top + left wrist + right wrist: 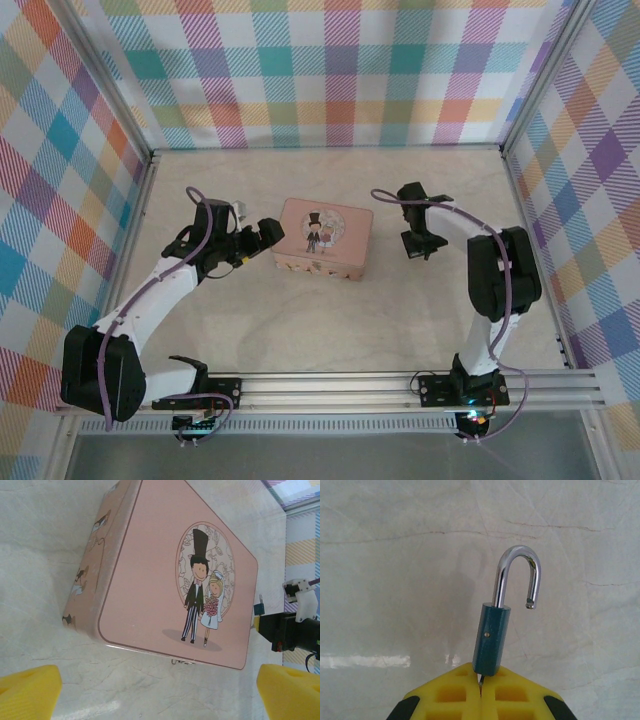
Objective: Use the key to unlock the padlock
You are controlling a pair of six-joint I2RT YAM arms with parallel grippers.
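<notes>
The padlock (491, 640) stood upright in the middle of the right wrist view, its teal body directly above the right gripper (481, 687) and its silvery shackle (517, 562) standing open (the free end hung clear of the body) over the pale marble table (395, 580). A thin sliver of the key (480, 679) showed at the lock's bottom, pinched between the yellow fingertips, which were pressed together. In the top view the pink tin (322, 238) lay at centre, with the left gripper (266, 235) just beside its left edge, its fingers (30, 690) spread wide.
</notes>
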